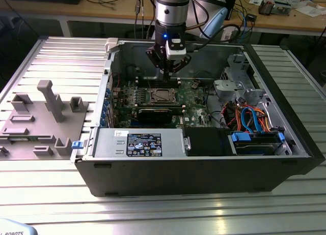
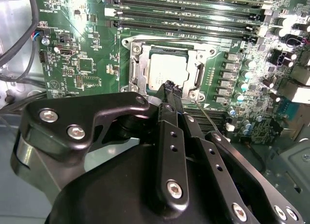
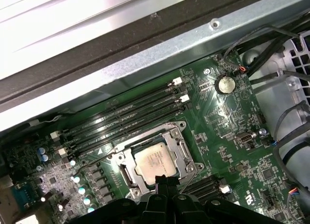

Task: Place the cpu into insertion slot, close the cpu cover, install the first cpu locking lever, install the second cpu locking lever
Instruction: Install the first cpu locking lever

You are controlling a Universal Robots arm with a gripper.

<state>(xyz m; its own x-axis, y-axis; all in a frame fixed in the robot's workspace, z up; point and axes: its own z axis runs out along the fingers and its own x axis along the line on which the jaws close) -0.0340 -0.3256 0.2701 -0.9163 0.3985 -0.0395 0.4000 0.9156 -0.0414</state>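
Item: small silvery square cpu point(image 2: 167, 71), seated in metal-rimmed insertion slot point(image 2: 160, 40) under closed silvery frame cpu cover point(image 2: 138, 69). Black gripper point(image 2: 170, 86): fingers pressed together, empty, tips beside thin wire locking lever point(image 2: 209, 121). Step judged: first lever, which calls for a precise sideways push.
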